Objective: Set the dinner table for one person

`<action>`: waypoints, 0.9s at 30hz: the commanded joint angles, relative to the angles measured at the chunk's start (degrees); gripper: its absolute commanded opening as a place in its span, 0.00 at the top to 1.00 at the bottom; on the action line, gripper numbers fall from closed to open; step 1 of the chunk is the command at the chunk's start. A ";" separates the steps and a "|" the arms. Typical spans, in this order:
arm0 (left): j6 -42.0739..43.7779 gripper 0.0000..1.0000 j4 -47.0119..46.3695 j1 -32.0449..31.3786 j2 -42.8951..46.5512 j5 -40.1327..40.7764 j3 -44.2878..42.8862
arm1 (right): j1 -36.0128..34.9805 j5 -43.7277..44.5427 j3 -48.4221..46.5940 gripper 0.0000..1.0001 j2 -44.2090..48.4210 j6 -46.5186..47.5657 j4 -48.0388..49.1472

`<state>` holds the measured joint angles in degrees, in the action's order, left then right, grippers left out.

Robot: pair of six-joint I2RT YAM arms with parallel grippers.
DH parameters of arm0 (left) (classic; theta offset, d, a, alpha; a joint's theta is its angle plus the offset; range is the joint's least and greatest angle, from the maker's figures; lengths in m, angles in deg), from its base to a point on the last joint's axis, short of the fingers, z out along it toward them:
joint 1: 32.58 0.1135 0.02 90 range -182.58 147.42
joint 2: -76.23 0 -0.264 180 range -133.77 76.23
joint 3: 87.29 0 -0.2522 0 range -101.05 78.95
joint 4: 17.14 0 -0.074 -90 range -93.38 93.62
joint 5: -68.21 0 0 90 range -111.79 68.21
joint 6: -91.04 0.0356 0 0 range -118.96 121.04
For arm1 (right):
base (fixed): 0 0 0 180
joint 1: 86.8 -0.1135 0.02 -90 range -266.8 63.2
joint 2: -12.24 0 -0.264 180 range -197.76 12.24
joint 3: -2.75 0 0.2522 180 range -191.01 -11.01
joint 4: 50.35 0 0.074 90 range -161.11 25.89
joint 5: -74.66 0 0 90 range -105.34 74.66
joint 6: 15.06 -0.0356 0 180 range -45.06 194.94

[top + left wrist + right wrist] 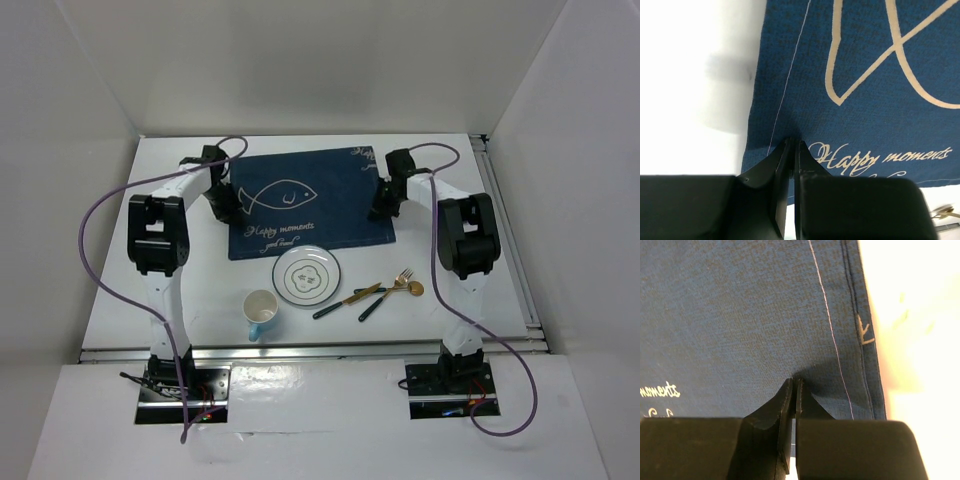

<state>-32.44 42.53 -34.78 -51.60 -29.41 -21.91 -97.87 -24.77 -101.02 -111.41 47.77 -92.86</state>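
The navy placemat (865, 130) carries cream script reading "Happy moments"; the line beneath is unreadable.

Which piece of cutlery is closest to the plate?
The leftmost piece, dark-handled with a gold tip, just right of the plate; the others lie farther right.

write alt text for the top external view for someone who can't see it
Two robot arms reach over a white dinner table, left gripper and right gripper shut at the left and right edges of a navy fish placemat. Nearer lie a plate, a mug and cutlery.
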 commanded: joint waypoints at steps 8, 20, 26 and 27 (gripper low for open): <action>2.53 0.96 2.87 0.61 0.12 8.94 10.06 | -2.11 5.74 20.13 1.00 4.38 -1.64 -4.12; 2.54 0.96 -0.20 0.61 6.01 8.41 18.85 | -2.64 9.51 30.33 1.00 11.33 -2.70 -3.06; 2.54 0.96 -0.21 0.09 7.16 8.94 18.86 | -2.64 9.52 30.34 1.00 12.65 -2.18 -2.54; 2.54 0.96 -0.21 0.09 7.77 8.94 19.38 | -2.64 9.52 30.34 1.00 12.65 -2.18 -2.54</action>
<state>-32.20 37.20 -35.02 -41.83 -27.94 -6.41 -100.45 -23.85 -75.56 -95.13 42.63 -83.07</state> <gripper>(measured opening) 0.184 0.039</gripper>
